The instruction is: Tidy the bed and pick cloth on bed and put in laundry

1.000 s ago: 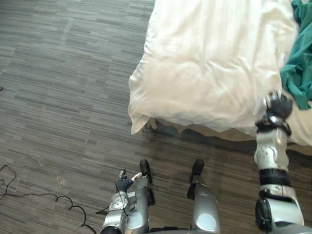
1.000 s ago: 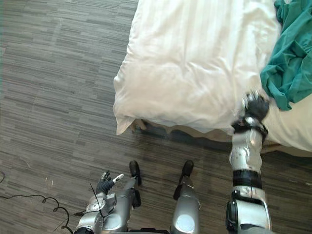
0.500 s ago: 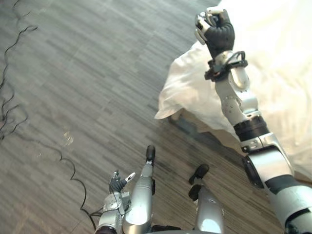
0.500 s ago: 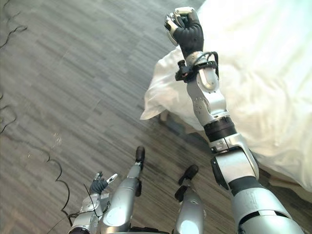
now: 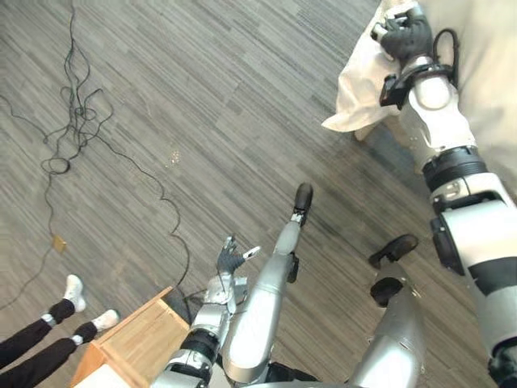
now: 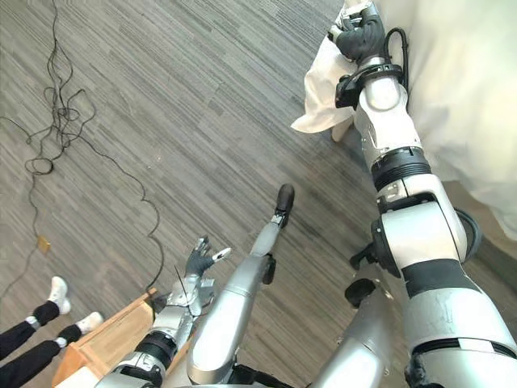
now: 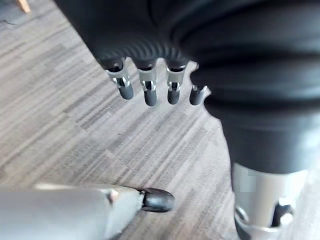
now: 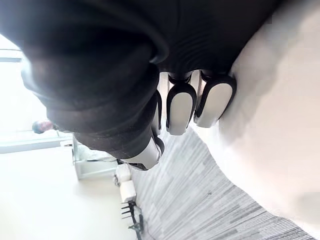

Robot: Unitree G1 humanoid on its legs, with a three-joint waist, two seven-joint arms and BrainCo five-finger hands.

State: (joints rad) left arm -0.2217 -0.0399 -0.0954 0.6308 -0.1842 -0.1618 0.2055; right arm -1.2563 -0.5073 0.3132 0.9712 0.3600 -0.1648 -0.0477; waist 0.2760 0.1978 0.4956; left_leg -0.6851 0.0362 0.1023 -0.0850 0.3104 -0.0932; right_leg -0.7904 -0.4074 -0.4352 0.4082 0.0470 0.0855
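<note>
Head camera has swung since half a second ago: the duvet (image 6: 472,81) now sits upper right, and a wooden box (image 5: 133,339) and a person's legs (image 5: 36,335) have entered lower left. Right hand (image 5: 406,36): upper right, fingers curled into a fist at the duvet's hanging corner, no fabric seen inside the curl. Left hand (image 5: 229,260): lower centre over the floor, fingers loosely spread, empty. Teal cloth: a second ago on the bed at the frame's right edge; neither hand has it. Step in hand, by judgement: bed-tidying at the corner, cloth pickup not begun. Next move likely calls for opening the fist to take a real hold of the duvet.
</note>
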